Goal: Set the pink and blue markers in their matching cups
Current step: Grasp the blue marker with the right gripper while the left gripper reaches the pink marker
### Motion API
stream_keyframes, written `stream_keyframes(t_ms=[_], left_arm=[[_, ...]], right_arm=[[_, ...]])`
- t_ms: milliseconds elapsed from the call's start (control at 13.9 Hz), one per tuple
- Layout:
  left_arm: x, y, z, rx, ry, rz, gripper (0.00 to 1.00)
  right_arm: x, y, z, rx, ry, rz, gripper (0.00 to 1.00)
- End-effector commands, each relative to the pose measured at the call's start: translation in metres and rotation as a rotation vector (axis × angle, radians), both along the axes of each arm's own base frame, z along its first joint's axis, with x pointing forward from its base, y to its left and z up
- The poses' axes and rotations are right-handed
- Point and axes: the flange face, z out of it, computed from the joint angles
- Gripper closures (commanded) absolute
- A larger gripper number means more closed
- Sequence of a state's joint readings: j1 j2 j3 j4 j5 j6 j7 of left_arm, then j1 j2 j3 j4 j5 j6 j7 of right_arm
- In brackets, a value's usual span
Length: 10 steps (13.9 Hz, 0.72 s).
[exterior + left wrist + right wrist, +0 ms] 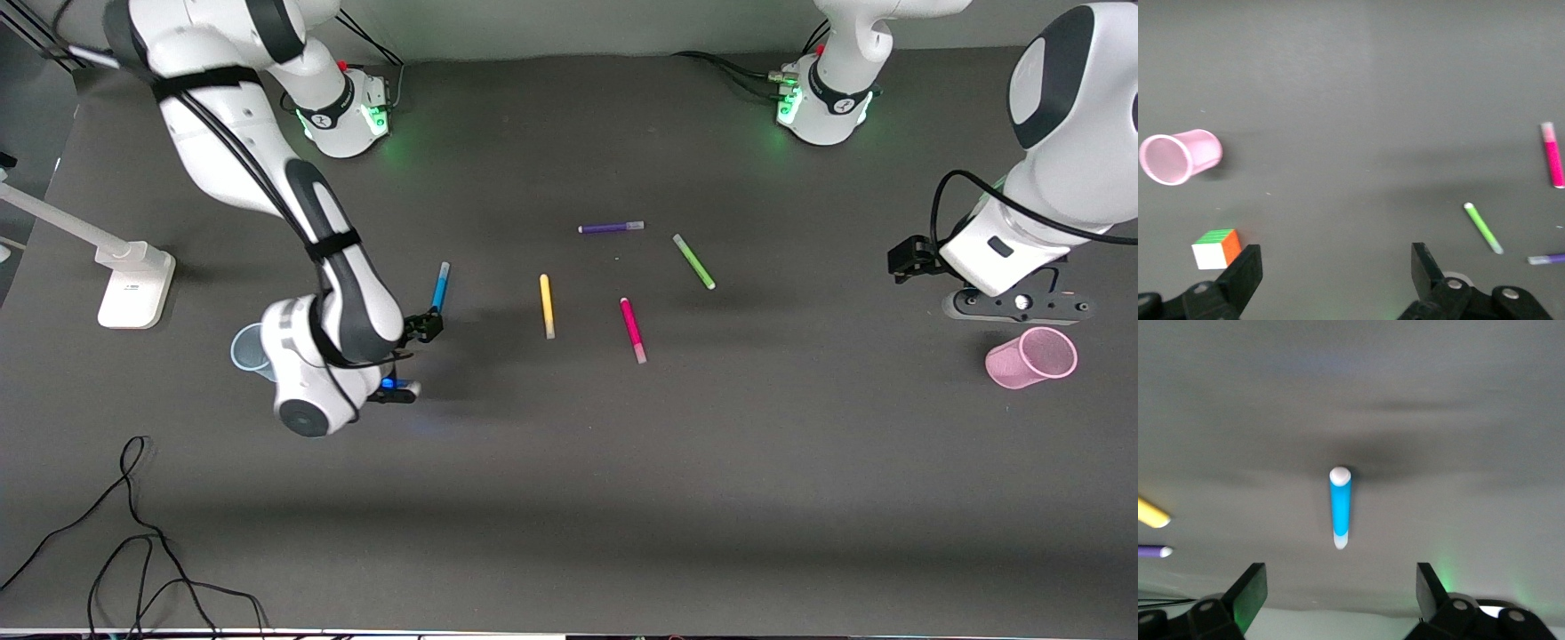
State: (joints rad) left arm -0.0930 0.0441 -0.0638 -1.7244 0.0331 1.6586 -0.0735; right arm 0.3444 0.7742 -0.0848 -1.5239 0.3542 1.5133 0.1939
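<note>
The blue marker (440, 286) lies on the dark table; in the right wrist view (1340, 509) it lies just ahead of my open, empty right gripper (1340, 580). That gripper (416, 357) hovers over the table beside the marker. The pale blue cup (246, 349) stands partly hidden by the right arm. The pink marker (633, 329) lies mid-table and shows in the left wrist view (1553, 155). The pink cup (1031, 357) stands upright at the left arm's end. My left gripper (1018, 305) hangs open and empty above the table beside it (1336, 260); the cup shows there too (1178, 157).
A yellow pen (547, 305), a green pen (693, 260) and a purple pen (611, 228) lie around the pink marker. A colour cube (1217, 248) sits by one left finger. A white stand (133, 284) is at the right arm's end. Black cables (133, 533) lie near the front edge.
</note>
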Motion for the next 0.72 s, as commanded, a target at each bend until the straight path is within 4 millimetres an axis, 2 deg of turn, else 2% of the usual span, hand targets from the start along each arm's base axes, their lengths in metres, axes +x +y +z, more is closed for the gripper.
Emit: stream_keyframes(t_ms=[0,216,359,503,647], left_arm=[[0.001,-0.018,-0.019,-0.074,0.044,0.004,0.01],[0.007,-0.057,-0.036,-0.069,0.026,0.065,0.01],[0.002,-0.098,-0.054,-0.041,0.043,0.104,0.01],[0.000,-0.131,-0.077,-0.025,0.054,0.125,0.01],[0.006,-0.150,-0.109,-0.021,0.061,0.121,0.01]], right_arm=[[-0.005,0.013,-0.028,0.007,0.049,0.001,0.02],[-0.011,0.016,-0.047,0.008,0.073,0.003,0.07],[-0.014,0.019,-0.058,0.000,0.082,0.001,0.22],[-0.018,0.025,-0.064,-0.005,0.084,0.013,0.42],[-0.018,0.025,-0.065,-0.006,0.086,0.013,0.77]])
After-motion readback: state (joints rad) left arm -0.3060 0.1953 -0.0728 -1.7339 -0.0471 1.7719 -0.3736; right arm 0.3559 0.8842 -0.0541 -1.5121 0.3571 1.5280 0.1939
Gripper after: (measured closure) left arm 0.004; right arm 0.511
